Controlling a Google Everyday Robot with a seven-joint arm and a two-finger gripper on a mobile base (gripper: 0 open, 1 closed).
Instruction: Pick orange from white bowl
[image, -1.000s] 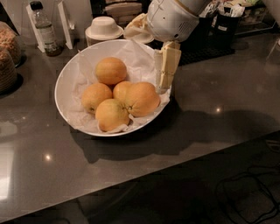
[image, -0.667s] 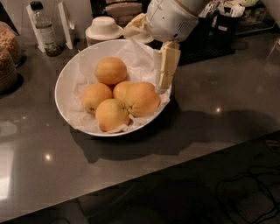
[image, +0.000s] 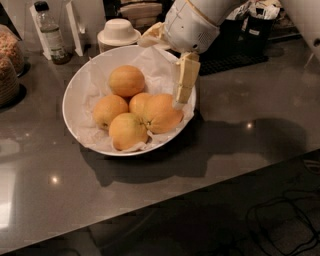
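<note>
The white bowl (image: 75, 100) is wide and shallow, lined with crumpled white paper, and stands on the dark grey counter left of centre. Five yellow-orange fruits lie in it. The orange (image: 161, 113), the largest, lies at the right side of the heap, touching two smaller ones. My gripper (image: 180, 100) hangs down from the white arm at the top. It is inside the bowl's right rim, just above and to the right of the orange. Whether it touches the orange does not show.
A small white upturned cup on a saucer (image: 118, 32) stands behind the bowl. A clear bottle (image: 50, 36) is at the back left, and jars (image: 7, 65) at the left edge. Dark equipment (image: 250, 35) is at the back right. The counter's front edge runs diagonally, with cables (image: 280, 220) on the floor below.
</note>
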